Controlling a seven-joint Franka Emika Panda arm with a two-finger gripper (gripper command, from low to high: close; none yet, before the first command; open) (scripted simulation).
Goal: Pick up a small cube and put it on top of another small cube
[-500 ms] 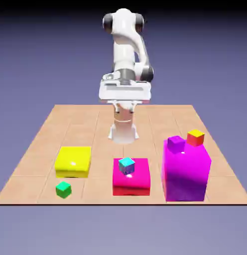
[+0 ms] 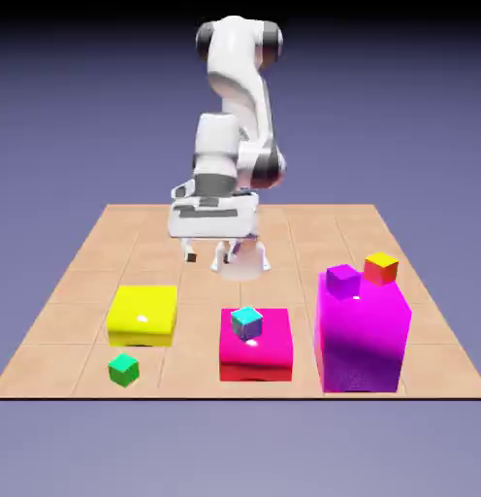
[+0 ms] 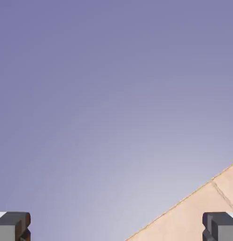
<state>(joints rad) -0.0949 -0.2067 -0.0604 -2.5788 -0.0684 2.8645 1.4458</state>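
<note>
blue-violet backdrop all around, tan tiled table underneath, and my white arm rising well in from the far edge. my gripper hangs above the back of the table, clear of everything, nothing between the jaws. they stand wide apart: in the hand view one grey fingertip sits in the bottom left corner and the other in the bottom right, with only backdrop and a slanting corner of the table between them.

now the blocks, along the near side. the tiny green cube sits alone on the tiles at the exterior view's left, close to the near edge, just in front of the flat yellow block and not touching it. middle of the row, the low magenta block carries the tiny cyan cube on its top face. over on the exterior view's right, the tall magenta block stands highest, with the tiny purple cube on its top near the left back corner. a small red cube with a yellow top sits on the same block's top, near the back right.

my gripper is well apart from the green cube, farther back on the table and above it. none of the blocks show up in the hand view.
</note>
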